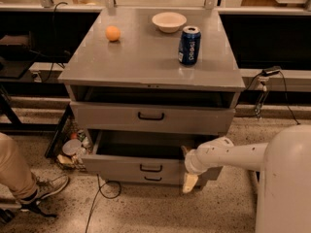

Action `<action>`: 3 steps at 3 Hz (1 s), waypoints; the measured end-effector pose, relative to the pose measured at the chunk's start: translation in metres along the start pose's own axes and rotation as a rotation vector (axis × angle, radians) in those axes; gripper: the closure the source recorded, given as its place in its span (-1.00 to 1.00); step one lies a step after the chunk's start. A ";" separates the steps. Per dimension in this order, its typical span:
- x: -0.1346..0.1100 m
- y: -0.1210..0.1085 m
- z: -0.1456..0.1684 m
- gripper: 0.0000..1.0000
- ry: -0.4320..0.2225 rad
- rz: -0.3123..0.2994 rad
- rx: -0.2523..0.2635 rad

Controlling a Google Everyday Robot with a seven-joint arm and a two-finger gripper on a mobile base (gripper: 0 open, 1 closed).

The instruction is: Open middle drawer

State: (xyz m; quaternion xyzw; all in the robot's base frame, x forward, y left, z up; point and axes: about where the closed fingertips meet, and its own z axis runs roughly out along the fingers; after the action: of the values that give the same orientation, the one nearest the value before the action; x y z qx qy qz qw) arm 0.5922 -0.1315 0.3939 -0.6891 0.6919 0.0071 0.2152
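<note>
A grey metal bench with three drawers in its front fills the middle of the camera view. The middle drawer, a slim grey metal front with a small black bar handle at its centre, is pulled well out towards the camera, and its dark inside shows from above. It lies at 6 o'clock from the bench top, under the taller, wider grey top drawer, which stands a little way out itself. The narrowest grey bottom drawer sits just beneath the middle one's front.

The cream-white end effector is at the right end of the middle drawer's front, at 3 o'clock from the black handle and apart from it. It is against the front's right edge, with a pale part hanging below towards the floor. It is spread wide open. Its white arm runs off towards 3 o'clock to the rounded white robot body.

On the bench top a small orange ball lies at 10 o'clock, a shallow white bowl at 12 o'clock, and an upright blue drinks can at 2 o'clock, just in front of the bowl.

At 8 o'clock a leg in tan trousers ends in a grey shoe on the speckled floor. A black cable loops on the floor beside it.
</note>
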 end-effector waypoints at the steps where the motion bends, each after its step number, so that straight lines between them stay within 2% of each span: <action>1: -0.001 0.006 0.000 -1.00 0.036 -0.005 -0.020; 2: 0.003 0.017 -0.004 -0.67 0.091 0.018 -0.057; 3: 0.009 0.031 -0.008 -0.19 0.106 0.064 -0.091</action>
State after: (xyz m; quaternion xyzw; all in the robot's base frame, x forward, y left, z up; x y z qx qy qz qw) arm 0.5605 -0.1406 0.3897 -0.6751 0.7229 0.0089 0.1467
